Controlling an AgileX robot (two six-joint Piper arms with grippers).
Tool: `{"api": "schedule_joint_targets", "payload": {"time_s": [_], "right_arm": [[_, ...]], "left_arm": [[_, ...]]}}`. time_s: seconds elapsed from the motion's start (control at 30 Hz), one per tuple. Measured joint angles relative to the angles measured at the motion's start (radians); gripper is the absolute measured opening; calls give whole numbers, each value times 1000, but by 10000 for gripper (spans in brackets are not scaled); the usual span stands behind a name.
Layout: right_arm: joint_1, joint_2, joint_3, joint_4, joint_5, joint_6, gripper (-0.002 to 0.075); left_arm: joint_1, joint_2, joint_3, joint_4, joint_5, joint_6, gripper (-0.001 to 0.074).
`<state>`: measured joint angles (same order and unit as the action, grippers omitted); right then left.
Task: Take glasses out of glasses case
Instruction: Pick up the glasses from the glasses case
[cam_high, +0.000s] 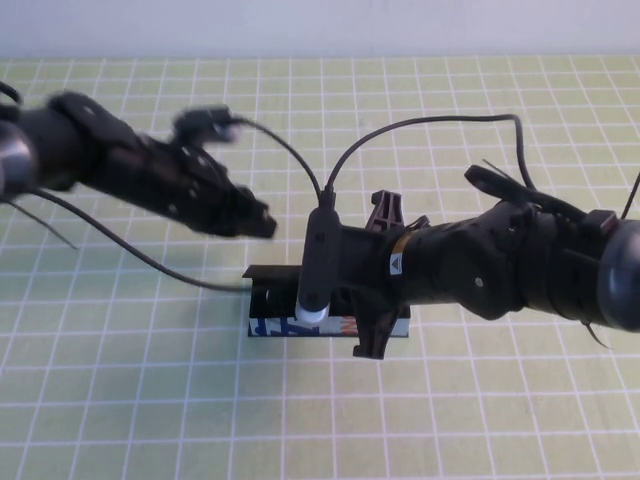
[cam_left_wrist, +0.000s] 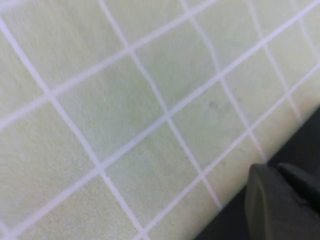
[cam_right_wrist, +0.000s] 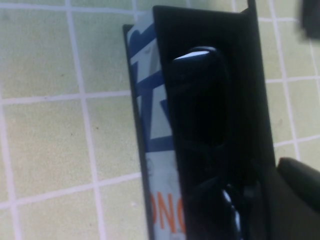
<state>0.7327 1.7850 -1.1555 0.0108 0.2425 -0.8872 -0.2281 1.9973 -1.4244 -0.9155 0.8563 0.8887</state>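
The glasses (cam_right_wrist: 197, 95) lie inside the open glasses case (cam_high: 300, 325); the right hand (cam_high: 370, 300) is closed over them, lifting not yet done. The left hand (cam_high: 255, 220) hovers behind the case, closed and empty.

The glasses case (cam_high: 290, 325) lies near the mat's (cam_high: 120, 400) centre, with the glasses (cam_right_wrist: 200, 100) inside it. The right gripper (cam_high: 372, 300) is directly over it; the left gripper (cam_high: 262, 222) hangs behind and to the left.

One glasses case (cam_high: 300, 325), one pair of glasses (cam_right_wrist: 200, 100), two robot arms.
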Motion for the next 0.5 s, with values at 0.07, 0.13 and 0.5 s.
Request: {"api": "schedule_joint_targets", "payload": {"time_s": [0.07,0.13,0.5], "right_arm": [[-2,-9,0,2,5,2,-1],[-2,-12,0,3,6,5,-3],[-12,-14,0,8,-10,10,-5]], "left_arm": [[23,-62,-2,0,19,0,-4],[51,-137,-6,0,57,7,-4],[101,-324,309,-227,147,455,-4]]}}
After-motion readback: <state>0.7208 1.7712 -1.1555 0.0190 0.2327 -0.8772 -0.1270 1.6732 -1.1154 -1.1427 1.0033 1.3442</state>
